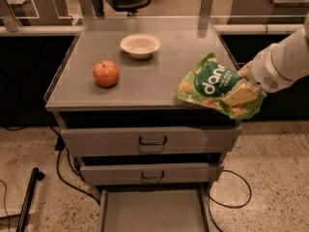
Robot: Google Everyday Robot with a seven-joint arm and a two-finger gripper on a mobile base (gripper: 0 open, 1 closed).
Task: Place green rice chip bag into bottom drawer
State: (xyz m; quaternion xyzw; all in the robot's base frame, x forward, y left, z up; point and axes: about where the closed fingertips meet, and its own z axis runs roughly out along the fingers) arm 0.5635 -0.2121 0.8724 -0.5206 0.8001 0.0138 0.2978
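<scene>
The green rice chip bag (212, 83) is light green with a dark round logo and white lettering. It hangs lifted over the front right corner of the cabinet top, partly past the edge. My gripper (241, 88) comes in from the right and is shut on the bag's right side, a beige finger (240, 94) lying across it. The bottom drawer (152, 211) is pulled open at the foot of the cabinet, its flat grey floor bare, well below and to the left of the bag.
A red apple (106, 73) and a white bowl (140, 45) sit on the cabinet top (145, 81). Two handled drawers (152, 140) above the bottom one are slightly pulled out. Cables (63, 168) trail on the speckled floor on both sides, and a black pole (29, 197) lies at the left.
</scene>
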